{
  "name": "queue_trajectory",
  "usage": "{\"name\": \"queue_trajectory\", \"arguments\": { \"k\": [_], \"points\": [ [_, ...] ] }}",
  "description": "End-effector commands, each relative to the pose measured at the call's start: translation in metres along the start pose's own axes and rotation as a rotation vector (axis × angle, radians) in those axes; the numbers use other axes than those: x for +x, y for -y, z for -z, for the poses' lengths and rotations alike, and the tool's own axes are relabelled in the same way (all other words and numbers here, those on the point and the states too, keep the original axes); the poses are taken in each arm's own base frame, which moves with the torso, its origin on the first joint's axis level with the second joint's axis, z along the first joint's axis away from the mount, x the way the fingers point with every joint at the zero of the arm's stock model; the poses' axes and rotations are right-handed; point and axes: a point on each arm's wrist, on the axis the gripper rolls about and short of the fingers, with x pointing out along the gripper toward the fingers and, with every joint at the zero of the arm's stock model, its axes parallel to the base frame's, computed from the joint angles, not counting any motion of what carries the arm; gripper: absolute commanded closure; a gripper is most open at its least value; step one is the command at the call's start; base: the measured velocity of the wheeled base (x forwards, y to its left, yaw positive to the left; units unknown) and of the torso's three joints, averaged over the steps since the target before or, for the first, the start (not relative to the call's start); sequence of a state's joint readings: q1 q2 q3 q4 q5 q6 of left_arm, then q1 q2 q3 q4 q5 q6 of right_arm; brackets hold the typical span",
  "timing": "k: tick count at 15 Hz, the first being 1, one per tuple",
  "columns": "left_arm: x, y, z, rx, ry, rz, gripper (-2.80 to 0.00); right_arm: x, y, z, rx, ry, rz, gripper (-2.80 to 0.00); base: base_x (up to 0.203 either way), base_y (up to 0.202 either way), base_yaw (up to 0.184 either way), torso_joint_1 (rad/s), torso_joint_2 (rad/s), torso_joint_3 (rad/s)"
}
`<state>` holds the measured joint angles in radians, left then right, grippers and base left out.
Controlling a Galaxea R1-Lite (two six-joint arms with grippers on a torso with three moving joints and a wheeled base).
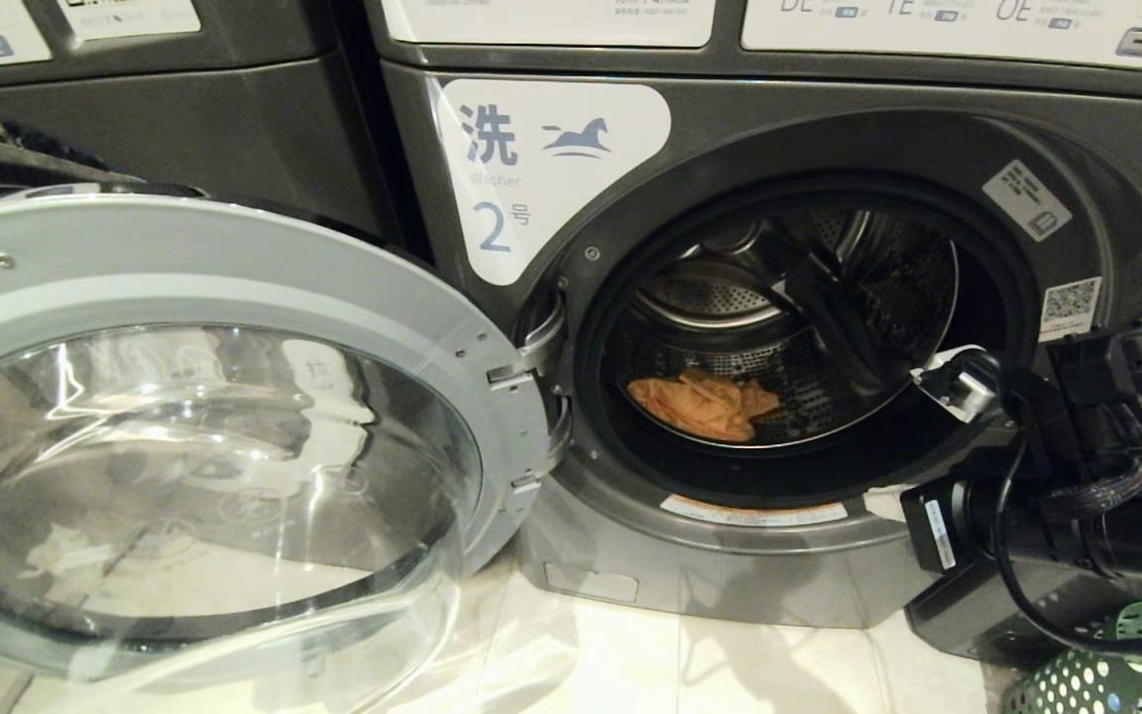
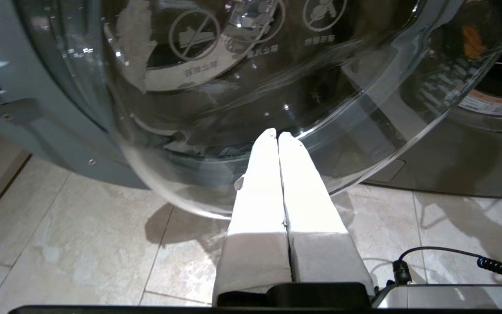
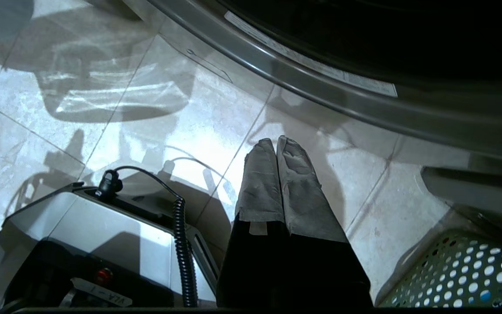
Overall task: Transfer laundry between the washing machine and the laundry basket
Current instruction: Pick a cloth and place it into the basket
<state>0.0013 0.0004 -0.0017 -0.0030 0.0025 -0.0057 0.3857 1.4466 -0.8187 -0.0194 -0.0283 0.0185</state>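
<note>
Reach step: orange cloth (image 1: 705,405) lies inside washing machine (image 1: 779,327) drum. Right claw (image 3: 276,141) closed, empty, below opening; left claw (image 2: 277,134) closed, idle. Next: open, enter.

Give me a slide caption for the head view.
Washer door open, orange cloth lying in the drum, right arm at the opening, green basket beside.
</note>
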Motion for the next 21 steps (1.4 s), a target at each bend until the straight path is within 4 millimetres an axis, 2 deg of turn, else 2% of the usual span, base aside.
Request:
{"name": "queue_trajectory", "arguments": {
  "k": [1,5,8,11,15,18,21],
  "points": [
    [0.000,0.000,0.000,0.000,0.000,-0.001,0.00,0.001,0.000,0.000,-0.001,-0.002,0.002,0.00,0.006,-0.011,0.101,0.001,0.00,0.005],
    [0.000,0.000,0.000,0.000,0.000,-0.001,0.00,0.007,0.002,0.000,0.008,-0.014,0.076,0.00,0.003,-0.009,0.192,0.001,0.00,0.004],
    [0.000,0.000,0.000,0.000,0.000,-0.001,0.00,0.017,0.017,0.002,0.050,-0.043,0.224,0.00,0.002,-0.005,0.172,0.002,0.00,0.002],
    [0.000,0.000,0.000,0.000,0.000,-0.001,0.00,0.044,0.029,-0.002,0.225,-0.056,0.389,0.00,0.000,-0.001,0.025,0.001,0.00,0.001],
    [0.000,0.000,0.000,0.000,0.000,-0.001,0.00,0.055,0.043,0.002,0.270,-0.076,0.540,0.00,0.000,0.000,0.000,0.000,0.00,0.000],
    [0.000,0.000,0.000,0.000,0.000,-0.001,0.00,0.078,0.059,0.012,0.303,-0.123,0.623,0.00,0.000,0.000,0.000,0.000,0.00,0.000],
    [0.000,0.000,0.000,0.000,0.000,-0.001,0.00,0.113,0.078,0.014,0.349,-0.129,0.663,0.00,0.000,0.000,0.000,0.000,0.00,0.000]
  ]
}}
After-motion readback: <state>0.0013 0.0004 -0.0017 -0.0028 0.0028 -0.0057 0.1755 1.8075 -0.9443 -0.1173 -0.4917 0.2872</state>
